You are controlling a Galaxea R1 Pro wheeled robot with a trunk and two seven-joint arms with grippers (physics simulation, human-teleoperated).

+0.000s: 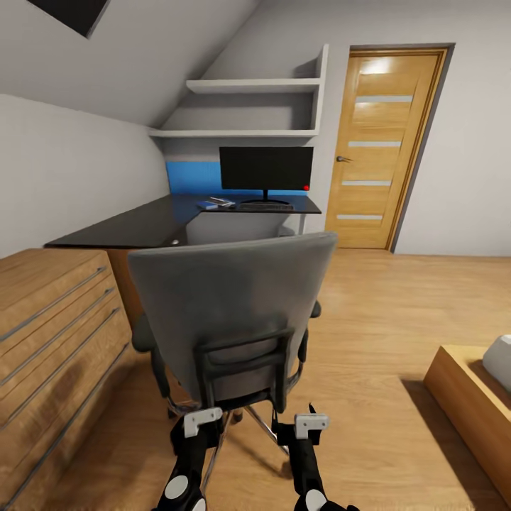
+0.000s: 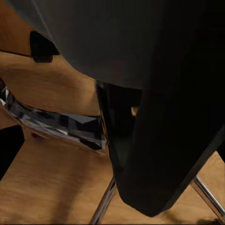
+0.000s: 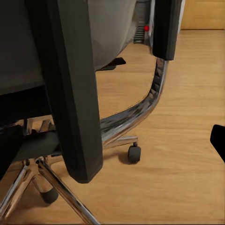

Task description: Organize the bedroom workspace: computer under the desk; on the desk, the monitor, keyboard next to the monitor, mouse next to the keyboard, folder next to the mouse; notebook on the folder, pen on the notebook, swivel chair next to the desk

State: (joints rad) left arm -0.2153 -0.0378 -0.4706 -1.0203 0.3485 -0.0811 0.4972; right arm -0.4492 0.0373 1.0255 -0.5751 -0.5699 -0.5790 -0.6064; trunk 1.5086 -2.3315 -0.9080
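Head view, with both wrist views. The monitor [image 1: 266, 169] already stood on the black L-shaped tabletop [image 1: 142, 226] in the corner of the bedroom, with the keyboard [image 1: 265, 207] lying just in front of its stand. A small blue patch beside the keyboard was probably the folder [image 1: 206, 206] with darker items on it, though these were too small to identify as notebook, pen or mouse. The computer could not be made out. By this reading most of the arrangement was done, and the remaining step was to bring the swivel chair [image 1: 234, 312] up to the tabletop.

The chair stood on the wood plank floor [image 1: 397, 341] between robot and tabletop, its tall grey back turned to the camera, black armrests at either side and a black bracket low on the back. The right wrist view showed its chrome base [image 3: 136, 115] and a castor [image 3: 134, 153].

The left claw [image 1: 204, 421] and right claw [image 1: 311, 420] were raised just behind the lower chair back; whether their jaws were spread, pressed together or pinching the frame could not be told. A wooden dresser [image 1: 50, 333] stood at the left.
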